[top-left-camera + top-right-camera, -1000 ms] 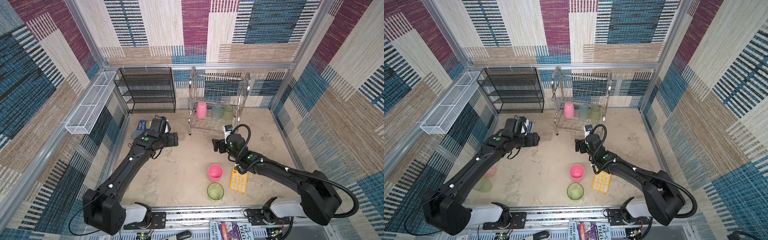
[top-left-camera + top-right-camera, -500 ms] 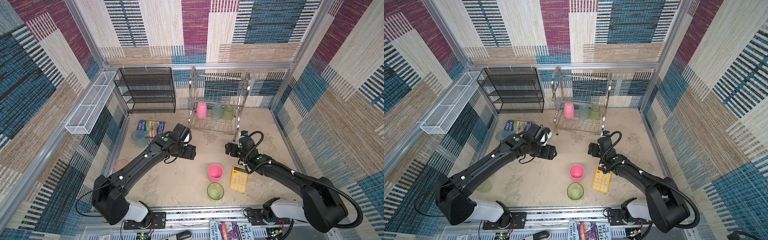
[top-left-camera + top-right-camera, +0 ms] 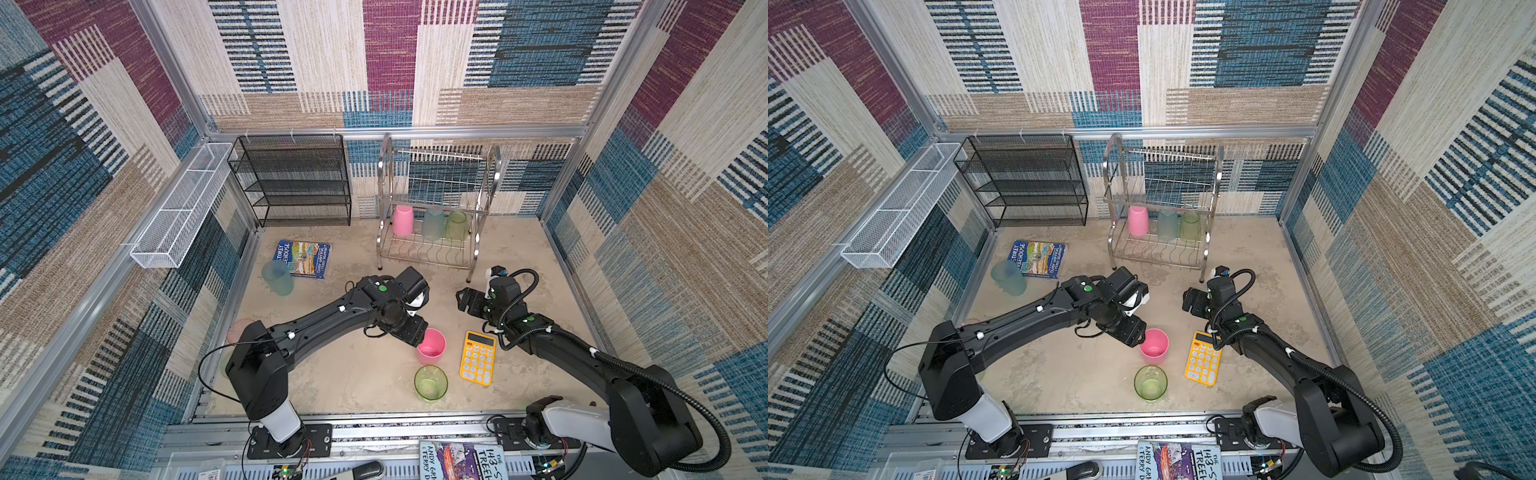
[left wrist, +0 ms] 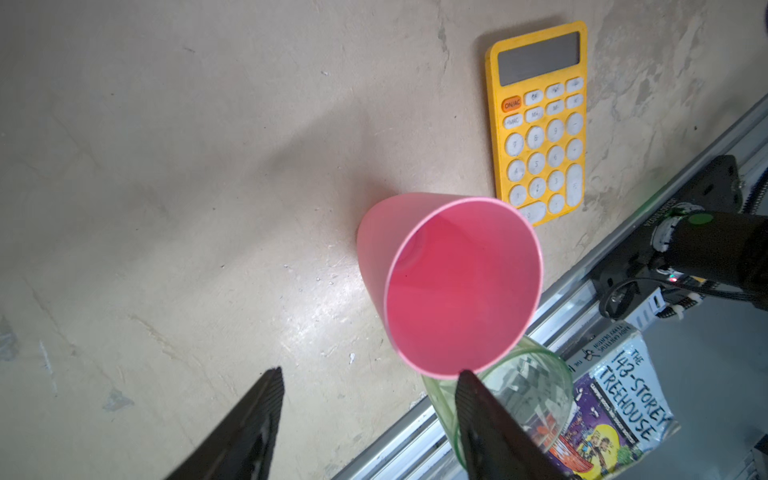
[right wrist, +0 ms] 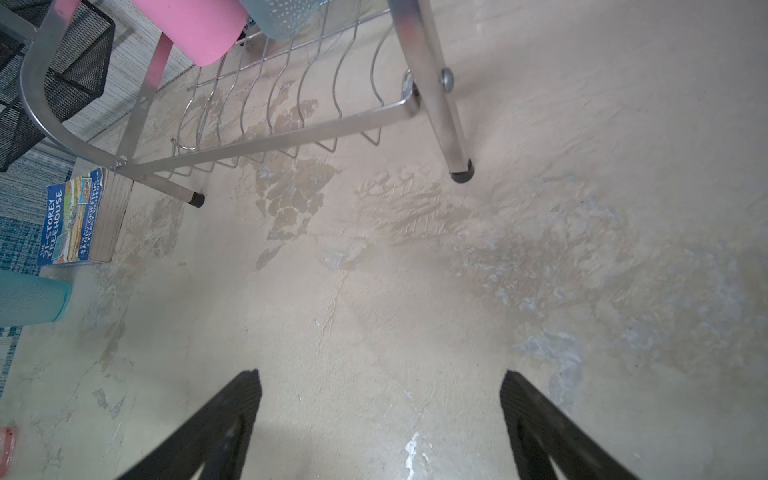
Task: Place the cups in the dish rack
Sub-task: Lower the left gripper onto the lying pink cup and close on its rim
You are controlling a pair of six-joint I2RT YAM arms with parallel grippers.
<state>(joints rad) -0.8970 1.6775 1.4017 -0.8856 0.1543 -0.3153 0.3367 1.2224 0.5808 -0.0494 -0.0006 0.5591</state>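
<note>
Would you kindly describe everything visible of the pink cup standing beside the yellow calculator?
The pink cup is an opaque, handle-less plastic tumbler, tapering toward its base. It stands upright, mouth up and empty, on the beige table, apart from the calculator, with the green cup close by. The left gripper is open beside it; one fingertip meets its rim in the wrist view, contact unclear.

Top views: your left gripper (image 3: 417, 336) covers its own fingertips beside the pink cup (image 3: 432, 348), so you can't read contact from there. The salmon cup (image 3: 238, 328) sits mostly behind your left arm. Left wrist view: the green cup (image 4: 530, 386) is half hidden by the pink cup and the gripper. Right wrist view: the teal cup (image 5: 33, 297) is cropped at the picture's edge, and only a sliver of the salmon cup shows.
</note>
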